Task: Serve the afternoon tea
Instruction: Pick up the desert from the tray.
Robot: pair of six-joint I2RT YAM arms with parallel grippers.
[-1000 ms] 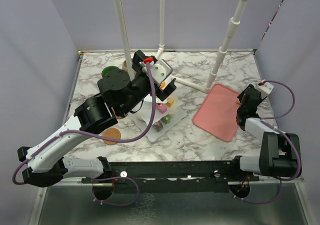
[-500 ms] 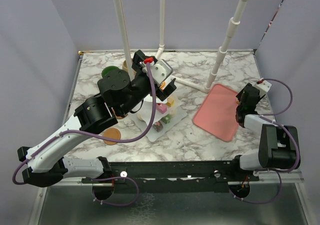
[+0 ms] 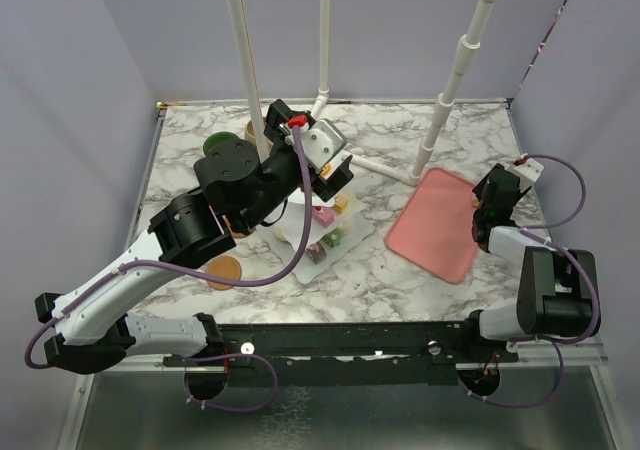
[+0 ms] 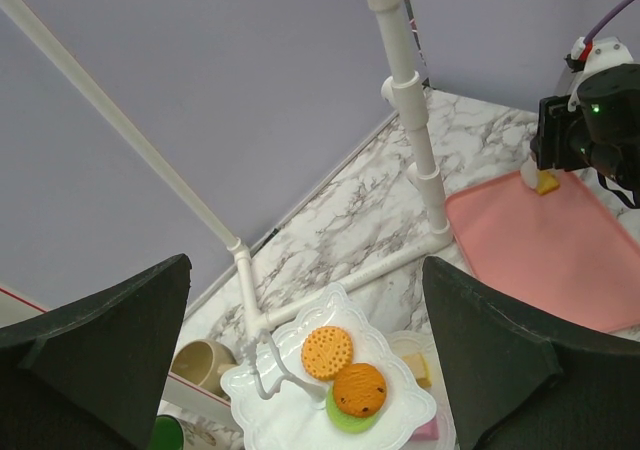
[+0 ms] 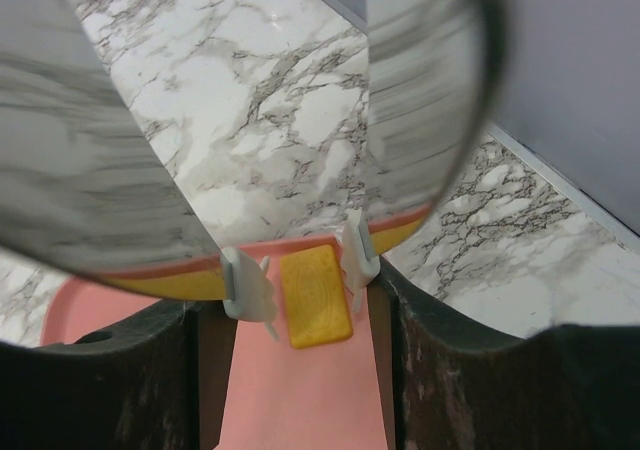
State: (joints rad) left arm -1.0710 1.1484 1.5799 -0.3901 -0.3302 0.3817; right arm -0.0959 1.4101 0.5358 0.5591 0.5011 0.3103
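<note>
My right gripper [image 5: 302, 272] is low over the far end of the flat pink tray [image 5: 300, 400]. It is open, with one white fingertip on each side of a yellow rectangular biscuit [image 5: 314, 295] that lies flat on the tray; a gap shows on the biscuit's left. The left gripper [image 4: 305, 265] hangs wide open and empty above the white tiered stand [image 4: 290, 410]. The stand's top plate carries an orange biscuit [image 4: 327, 352] and a brown cookie [image 4: 360, 388] on a green disc. In the top view more pastries sit on the stand's lower plate [image 3: 335, 232].
A beige mug [image 4: 200, 365] and a green-lined mug [image 3: 215, 145] stand at the back left behind the stand. A brown coaster [image 3: 224, 268] lies at the front left. White pipe legs [image 3: 390, 170] cross the table between the stand and the pink tray [image 3: 430, 230].
My right gripper has shifted a little toward the tray's far right end, its jaws unchanged. The left arm has not moved.
</note>
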